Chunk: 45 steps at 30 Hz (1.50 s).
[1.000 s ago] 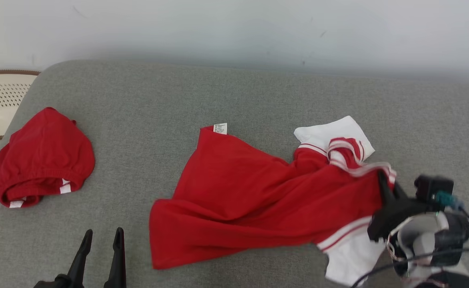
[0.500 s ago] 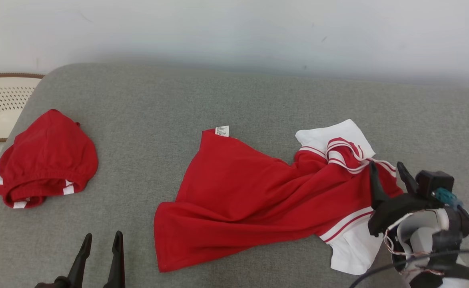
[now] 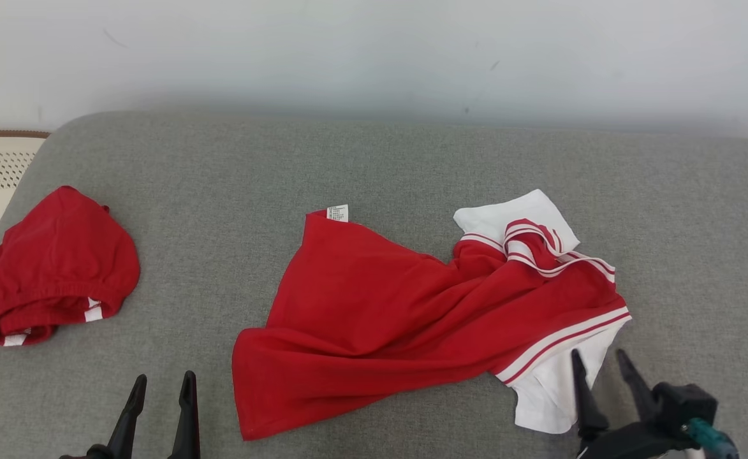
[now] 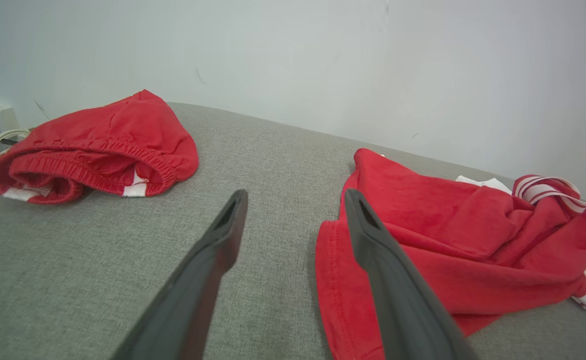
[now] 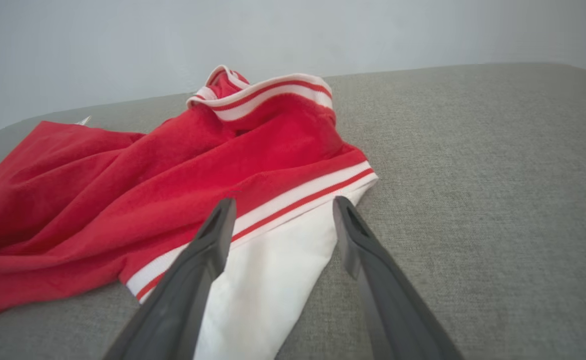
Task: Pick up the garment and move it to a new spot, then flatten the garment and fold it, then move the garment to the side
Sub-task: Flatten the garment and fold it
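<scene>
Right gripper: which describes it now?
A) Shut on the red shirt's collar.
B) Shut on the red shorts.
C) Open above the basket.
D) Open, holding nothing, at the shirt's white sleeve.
D: the right gripper has its fingers apart, nothing between them, at the white sleeve.

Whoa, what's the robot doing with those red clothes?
The robot is working on a crumpled red and white shirt lying on a grey cushion. Its right gripper is open at the shirt's white sleeve, holding nothing. Its left gripper is open too, off to the side near the shirt's hem. The shirt is not flattened or folded yet. A bundle of red shorts sits apart on the left.
</scene>
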{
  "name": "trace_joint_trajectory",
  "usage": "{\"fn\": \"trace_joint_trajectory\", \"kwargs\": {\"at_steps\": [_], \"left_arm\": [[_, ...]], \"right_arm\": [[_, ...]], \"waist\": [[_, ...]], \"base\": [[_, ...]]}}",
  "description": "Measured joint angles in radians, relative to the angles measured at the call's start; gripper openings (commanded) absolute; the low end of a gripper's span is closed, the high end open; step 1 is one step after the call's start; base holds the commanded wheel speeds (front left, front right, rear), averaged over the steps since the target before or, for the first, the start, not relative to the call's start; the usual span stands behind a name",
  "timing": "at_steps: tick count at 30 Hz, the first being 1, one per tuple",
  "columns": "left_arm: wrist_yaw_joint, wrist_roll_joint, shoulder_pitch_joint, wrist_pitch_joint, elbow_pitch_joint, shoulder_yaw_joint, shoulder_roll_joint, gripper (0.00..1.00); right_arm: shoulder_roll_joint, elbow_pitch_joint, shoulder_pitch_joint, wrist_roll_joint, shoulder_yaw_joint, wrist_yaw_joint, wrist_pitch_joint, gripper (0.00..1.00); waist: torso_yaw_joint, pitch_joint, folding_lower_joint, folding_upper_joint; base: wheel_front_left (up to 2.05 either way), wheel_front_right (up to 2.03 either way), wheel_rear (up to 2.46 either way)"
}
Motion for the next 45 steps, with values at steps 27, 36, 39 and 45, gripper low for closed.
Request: {"fn": "trace_joint_trajectory", "kwargs": {"at_steps": [27, 36, 39, 45], "left_arm": [[0.005, -0.006, -0.011, 0.000, 0.006, -0.009, 0.000, 1.00], [0.004, -0.013, -0.013, 0.000, 0.011, -0.004, 0.000, 1.00], [0.005, -0.016, -0.010, 0.000, 0.011, -0.004, 0.000, 1.00], [0.011, -0.025, 0.000, 0.000, 0.007, -0.007, 0.000, 1.00]], "right_arm": [[0.037, 0.040, 0.050, -0.126, -0.024, 0.000, 0.140, 0.00], [0.073, 0.052, 0.042, 0.005, -0.095, 0.000, 0.066, 0.00], [0.083, 0.052, 0.073, 0.215, -0.108, 0.000, 0.072, 0.00], [0.060, 0.071, 0.108, 0.200, -0.109, 0.001, 0.041, 1.00]], "waist": [[0.016, 0.012, 0.0001, 0.0000], [0.017, 0.000, 0.0001, 0.0000], [0.017, -0.002, 0.0000, 0.0000], [0.006, 0.002, 0.0000, 0.0000]], "base": [[0.00, 0.00, 0.00], [0.00, 0.00, 0.00], [0.00, 0.00, 0.00], [0.00, 0.00, 0.00]]}}
